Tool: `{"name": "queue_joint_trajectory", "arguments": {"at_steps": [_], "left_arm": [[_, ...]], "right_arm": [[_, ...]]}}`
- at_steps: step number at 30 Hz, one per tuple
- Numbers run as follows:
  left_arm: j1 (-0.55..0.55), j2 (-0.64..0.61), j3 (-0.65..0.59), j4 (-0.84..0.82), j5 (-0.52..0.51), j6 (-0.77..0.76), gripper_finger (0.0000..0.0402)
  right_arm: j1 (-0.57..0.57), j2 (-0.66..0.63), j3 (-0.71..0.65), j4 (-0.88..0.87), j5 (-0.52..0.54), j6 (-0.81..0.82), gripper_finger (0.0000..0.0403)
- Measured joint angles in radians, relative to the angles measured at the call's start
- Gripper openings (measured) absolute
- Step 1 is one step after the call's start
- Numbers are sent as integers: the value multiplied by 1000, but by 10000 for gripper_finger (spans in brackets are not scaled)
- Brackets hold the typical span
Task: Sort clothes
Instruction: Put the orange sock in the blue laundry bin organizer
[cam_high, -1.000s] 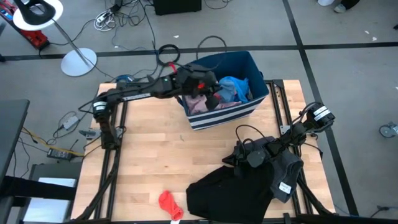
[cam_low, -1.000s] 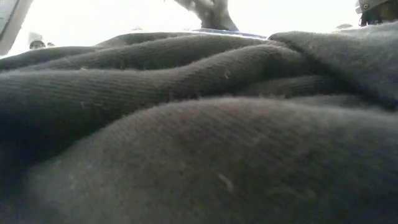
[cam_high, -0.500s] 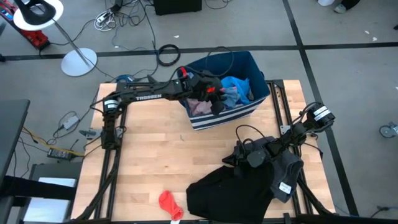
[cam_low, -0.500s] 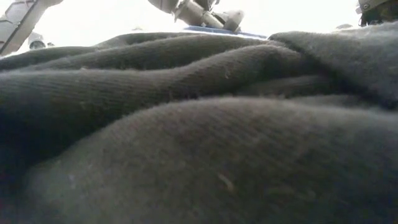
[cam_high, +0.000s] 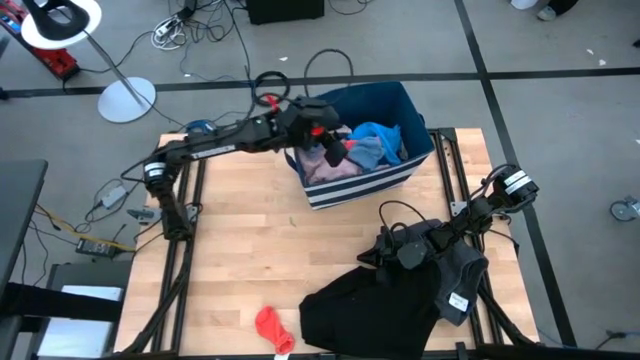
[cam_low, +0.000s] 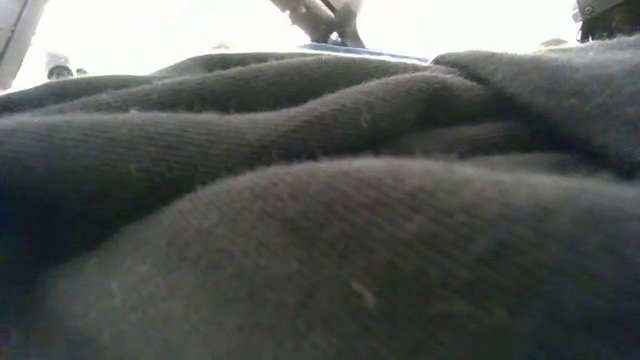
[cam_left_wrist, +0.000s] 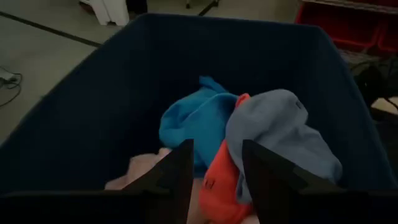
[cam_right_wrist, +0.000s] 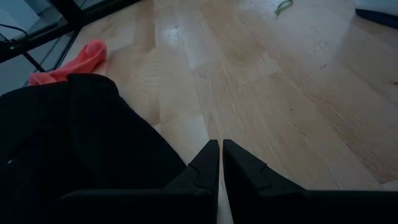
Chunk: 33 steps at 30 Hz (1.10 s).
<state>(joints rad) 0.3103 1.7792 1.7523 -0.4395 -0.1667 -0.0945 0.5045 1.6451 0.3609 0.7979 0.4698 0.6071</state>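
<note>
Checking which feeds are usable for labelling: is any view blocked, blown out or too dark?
Low view: dark grey garment fills the frame, background blown out white. Left wrist view: dim inside the navy bin. Right wrist view: glare streak on the wooden table. High view: evenly lit.

clothes (cam_high: 365, 150) in bin (cam_high: 405, 105), left hand (cam_high: 335, 152) above them
</note>
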Motion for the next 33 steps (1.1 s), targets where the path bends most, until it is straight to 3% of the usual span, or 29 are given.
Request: {"name": "queue_joint_trajectory", "arguments": {"at_steps": [8,17,25,33], "left_arm": [[-63,-129,1,-207,-1,16,142],[-282,-221,1,-366,-100,3,142],[-504,-250,-3,-506,-193,-146,142],[-690,-249,-121,-522,-282,-318,142]], "right_arm": [[0,0,0,0,0,0,24],[0,0,0,0,0,0,24],[0,0,0,0,0,0,24],[0,0,0,1,0,0,24]]}}
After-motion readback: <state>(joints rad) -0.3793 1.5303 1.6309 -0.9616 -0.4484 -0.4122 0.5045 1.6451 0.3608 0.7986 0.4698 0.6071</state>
